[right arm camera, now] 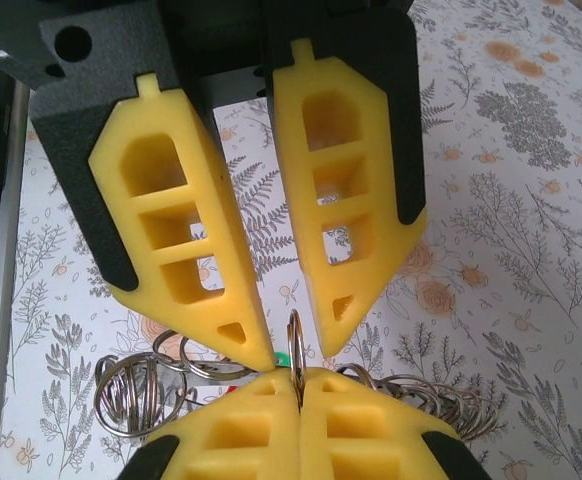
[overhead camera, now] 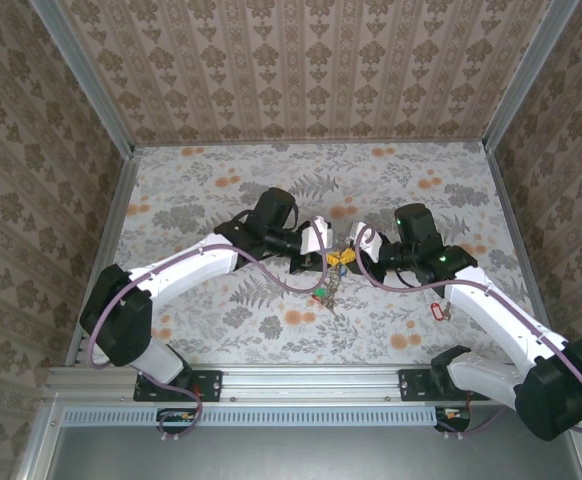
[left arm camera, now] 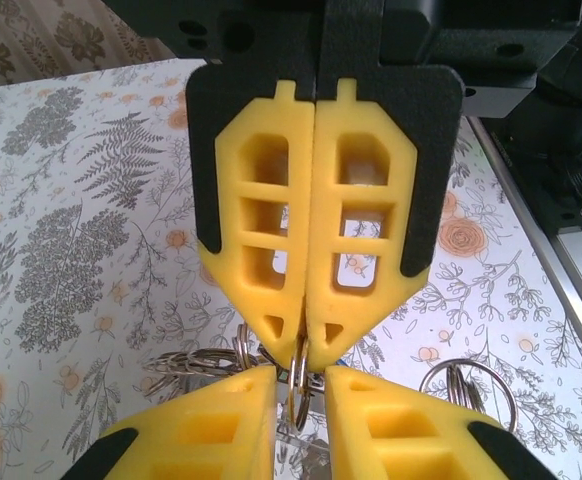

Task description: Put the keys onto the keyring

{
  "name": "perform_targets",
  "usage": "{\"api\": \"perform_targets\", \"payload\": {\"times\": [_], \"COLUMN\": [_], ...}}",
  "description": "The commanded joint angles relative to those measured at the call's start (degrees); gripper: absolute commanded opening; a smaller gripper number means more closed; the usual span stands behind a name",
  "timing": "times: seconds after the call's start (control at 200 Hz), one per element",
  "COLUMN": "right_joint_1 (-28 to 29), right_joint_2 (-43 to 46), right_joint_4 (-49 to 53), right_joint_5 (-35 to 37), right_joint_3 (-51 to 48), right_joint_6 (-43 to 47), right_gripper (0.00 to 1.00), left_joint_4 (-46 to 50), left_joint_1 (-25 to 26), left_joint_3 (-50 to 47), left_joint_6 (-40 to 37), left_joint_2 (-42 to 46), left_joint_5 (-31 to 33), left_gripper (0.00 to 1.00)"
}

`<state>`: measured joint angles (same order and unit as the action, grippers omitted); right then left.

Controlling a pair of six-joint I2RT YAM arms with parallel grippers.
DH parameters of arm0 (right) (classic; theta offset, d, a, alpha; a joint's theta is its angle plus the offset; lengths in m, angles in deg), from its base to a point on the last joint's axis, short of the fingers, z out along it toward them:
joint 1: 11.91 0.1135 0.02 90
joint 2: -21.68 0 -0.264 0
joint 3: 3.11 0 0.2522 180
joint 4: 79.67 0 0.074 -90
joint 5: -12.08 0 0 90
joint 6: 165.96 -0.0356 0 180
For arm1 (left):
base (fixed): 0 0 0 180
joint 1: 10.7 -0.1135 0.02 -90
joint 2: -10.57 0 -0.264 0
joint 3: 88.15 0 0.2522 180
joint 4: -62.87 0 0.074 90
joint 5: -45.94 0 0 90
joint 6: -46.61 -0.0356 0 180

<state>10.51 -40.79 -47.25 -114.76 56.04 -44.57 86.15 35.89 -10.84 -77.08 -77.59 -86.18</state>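
Two tools meet tip to tip over the middle of the flowered worktop [overhead camera: 221,180]. The right tool [left arm camera: 306,342], coming in from the top of the left wrist view, has its two yellow fingers [left arm camera: 366,305] pressed flat together. One thin metal ring [left arm camera: 298,372] is pinched edge-on at their tips. The left tool [right arm camera: 293,348], at the top of the right wrist view, stands a little open. Its two fingers [right arm camera: 233,250] splay into a narrow V, and the pinched ring rises into the gap between their tips. It does not clearly touch either finger, so this tool grips nothing. Whether that ring is the keyring itself or a smaller one I cannot tell.

Several more silvery rings bunch just below the tips. There is one coiled cluster [right arm camera: 131,390] at the lower left of the right wrist view and one flatter spread [right arm camera: 441,405] at the lower right.

In the top view the keys [overhead camera: 336,260] sit bunched at the centre of the frame, between the two tools. One blue tag shows there. One green tag [overhead camera: 320,294] lies just below them, with a speck of red beside it. One red-tagged key [overhead camera: 434,312] lies alone on the worktop, right of centre beside the right arm and well apart from the bunch.
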Motion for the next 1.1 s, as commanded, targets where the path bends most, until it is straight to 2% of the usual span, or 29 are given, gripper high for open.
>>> {"api": "perform_targets", "payload": {"times": [0.0, 0.16, 0.275, 0.4, 0.505, 0.625, 0.94, 1.095], "right_joint_1": [0.32, 0.29, 0.42, 0.43, 0.06, -1.74, -3.60, -4.20], "right_joint_2": [1.39, 1.39, 1.39, 1.65, 2.17, 2.12, 1.66, 1.59], "right_joint_4": [-0.87, -1.34, -2.22, -2.98, -5.07, -8.63, -12.15, -12.68], "right_joint_5": [-0.85, -1.17, -1.79, -0.68, 0.23, -3.50, -6.23, -6.27], "right_joint_3": [2.30, 2.18, 2.03, 1.17, -1.06, -3.07, -5.28, -5.68], "right_joint_6": [1.25, 0.80, 0.02, -0.52, -1.48, -4.74, -6.13, -5.52], "right_gripper": [0.00, 0.00, 0.00, 0.07, 0.12, 0.14, 0.17, 0.16], "left_joint_4": [2.06, 2.07, 2.02, -1.01, -9.72, -18.78, -28.27, -28.77], "left_joint_1": [0.43, 0.41, 0.43, 0.03, -1.33, -2.37, -2.98, -3.04], "left_joint_3": [1.84, 2.53, 3.16, 2.21, -1.43, -5.37, -8.65, -8.92], "left_joint_6": [-1.77, -1.65, -1.37, 0.85, 5.99, 10.44, 15.07, 15.48], "left_joint_2": [-0.15, -0.52, -0.99, -0.81, 0.13, 1.31, 1.42, 1.75], "left_joint_5": [-0.33, -0.93, -2.29, -3.86, -7.55, -11.59, -15.39, -15.62], "left_gripper": [0.20, 0.17, 0.00, 0.00, 0.00, 0.00, 0.00, 0.00]}}
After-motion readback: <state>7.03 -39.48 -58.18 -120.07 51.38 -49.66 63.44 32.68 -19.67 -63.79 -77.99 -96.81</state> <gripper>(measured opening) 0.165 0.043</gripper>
